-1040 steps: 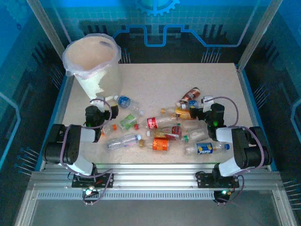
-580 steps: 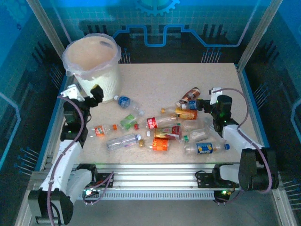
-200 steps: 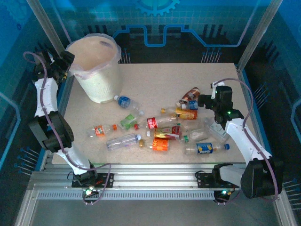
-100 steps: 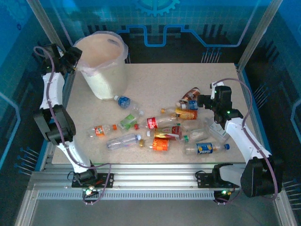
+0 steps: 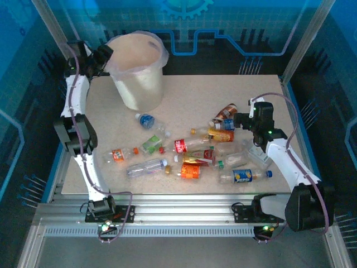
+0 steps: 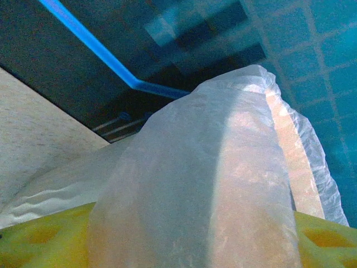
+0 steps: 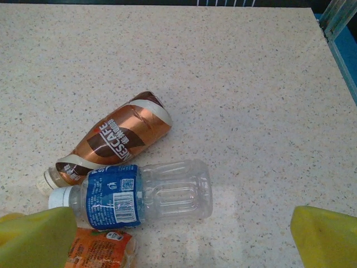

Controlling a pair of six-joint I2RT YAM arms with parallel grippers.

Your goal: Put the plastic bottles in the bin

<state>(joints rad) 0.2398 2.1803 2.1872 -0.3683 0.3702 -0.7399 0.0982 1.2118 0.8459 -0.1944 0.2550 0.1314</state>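
Here's the tabletop (image 5: 223,95), with the bin (image 5: 138,78) at its far-left corner. The plastic bottles (image 5: 187,145) lie scattered down right of the bin. Left gripper (image 5: 104,54) jaws are closing on the bin's bag-lined rim. Right gripper (image 5: 241,120) hovers well right of the bin (brown and blue labels below), jaws wide.

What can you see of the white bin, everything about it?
A tall round white bin, wide at the open mouth and tapering to its base, plastic by the look. A thin translucent bag lines it and folds loosely over the rim. It stands mouth up on the far left part of the table. The left gripper is closing on the bagged rim, its yellow fingers either side of it. The nearest bottle, blue-labelled, lies apart from its base.
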